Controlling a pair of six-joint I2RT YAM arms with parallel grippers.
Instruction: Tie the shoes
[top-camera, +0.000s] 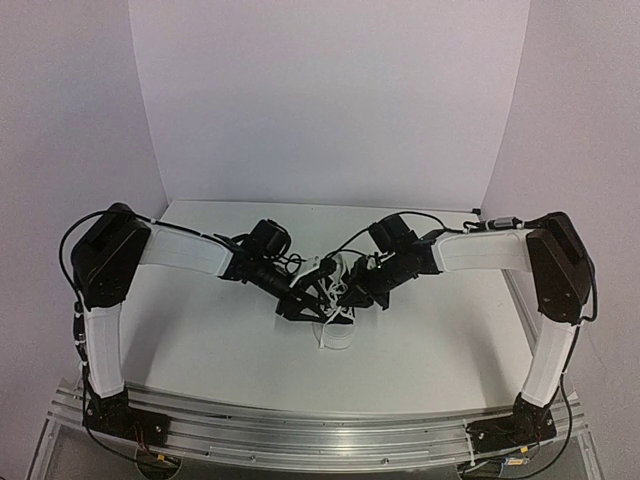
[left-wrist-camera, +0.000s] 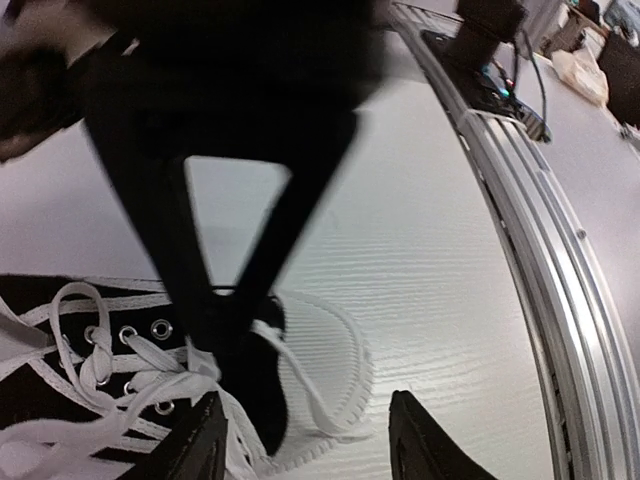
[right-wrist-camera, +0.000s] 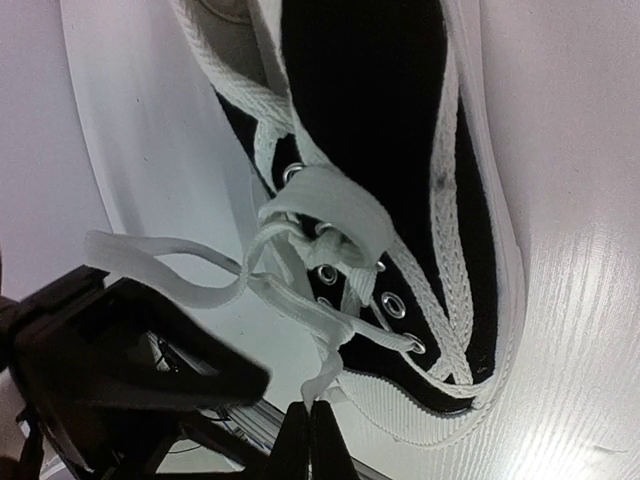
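- Black canvas sneaker (top-camera: 336, 330) sits in the middle of the white table (top-camera: 430, 340), right between the two arms, with its white toe cap pointing toward the near edge.
- Laces (right-wrist-camera: 300, 200) are threaded through the eyelets but loose, and a couple of loops stand up above the shoe.
- Right gripper (right-wrist-camera: 310, 435) has its jaws pinched fully together on a strand of lace, above the shoe behind the toe cap.
- Left gripper (left-wrist-camera: 310, 440) is roughly half open and has hold of nothing. The toe cap's edge shows in the gap, and a lace loop runs past one of its fingers (left-wrist-camera: 205, 440).
- From the top view, both grippers are nearly touching right over the sneaker.
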